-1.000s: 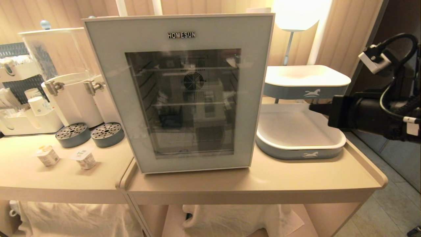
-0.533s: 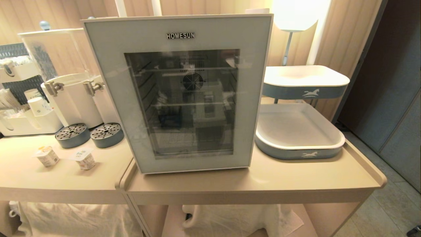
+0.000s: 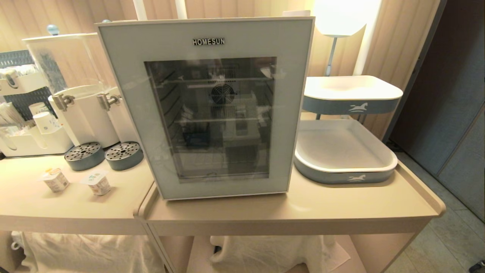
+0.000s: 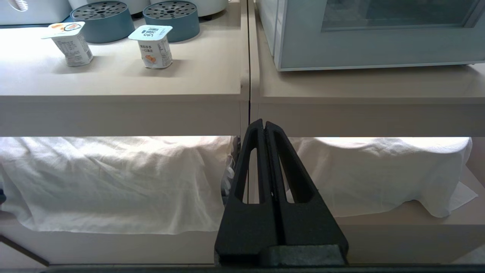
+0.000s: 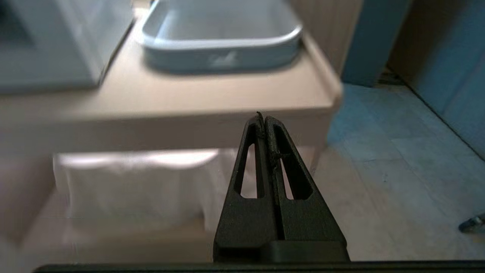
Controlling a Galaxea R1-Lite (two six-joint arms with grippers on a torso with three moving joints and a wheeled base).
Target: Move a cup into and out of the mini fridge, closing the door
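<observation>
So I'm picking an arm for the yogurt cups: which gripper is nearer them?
Left. The left gripper sits below the table edge near the yogurt cups; the right gripper is by the tray end.

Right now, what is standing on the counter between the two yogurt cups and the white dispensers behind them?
In the head view, two round blue-grey drip trays stand between the yogurt cups and the dispensers.

Warm lamp (image 3: pixel 343 15) glare behind; right wrist view blurred.
</observation>
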